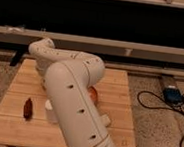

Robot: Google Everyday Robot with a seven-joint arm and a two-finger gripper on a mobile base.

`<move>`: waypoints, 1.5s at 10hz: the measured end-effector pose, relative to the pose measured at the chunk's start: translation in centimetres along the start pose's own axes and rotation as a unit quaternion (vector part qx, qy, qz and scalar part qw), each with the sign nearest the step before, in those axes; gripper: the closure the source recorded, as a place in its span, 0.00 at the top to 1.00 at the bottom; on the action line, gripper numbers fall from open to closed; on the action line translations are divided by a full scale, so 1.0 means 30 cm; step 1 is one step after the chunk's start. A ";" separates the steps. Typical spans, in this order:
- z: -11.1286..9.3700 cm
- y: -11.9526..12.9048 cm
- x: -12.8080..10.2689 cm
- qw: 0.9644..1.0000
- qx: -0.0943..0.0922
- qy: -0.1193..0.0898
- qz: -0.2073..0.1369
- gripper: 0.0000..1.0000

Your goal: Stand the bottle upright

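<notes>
One white arm (pixel 73 111) fills the middle of the camera view, rising from the lower edge, bending at an elbow over the far half of the tabletop (pixel 8 125) and turning back left to a rounded wrist joint (pixel 40 49). The tool sits beyond that wrist, behind the thick lower link, and is hidden from view; it is closed, and whether it grips anything cannot be told. The bottle cannot be picked out with certainty: a small white shape (pixel 49 112) shows against the left edge of the arm, near the front of the tabletop, and a second pale sliver (pixel 105 120) shows at the arm's right edge, but the arm covers most of both, so which of them is the bottle, and whether it stands or lies, cannot be told. A small dark red-brown object (pixel 28 108) lies on the left part of the tabletop, just left of the white shape and apart from it. An orange rounded item (pixel 93 94) shows at the arm's right side, mostly covered. The tabletop is pale slatted wood. On the speckled floor (pixel 157 146) to the right lie a blue box (pixel 172 93) and looping black cables (pixel 155 103), well apart from the tabletop items. A pale rail (pixel 139 46) runs across the dark wall behind.
</notes>
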 end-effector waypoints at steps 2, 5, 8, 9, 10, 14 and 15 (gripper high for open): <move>-0.023 0.027 -0.016 0.999 -0.002 -0.025 -0.028 0.00; -0.090 0.004 -0.009 0.994 -0.019 -0.097 -0.043 0.00; -0.143 -0.039 0.009 0.989 -0.030 -0.135 -0.052 0.00; -0.150 -0.025 0.002 0.990 -0.022 -0.124 -0.068 0.00; -0.149 -0.004 -0.004 0.990 -0.011 -0.102 -0.100 0.00; -0.097 0.066 -0.009 0.981 0.020 -0.021 -0.189 0.01; -0.066 0.067 -0.007 0.980 0.021 -0.006 -0.199 0.09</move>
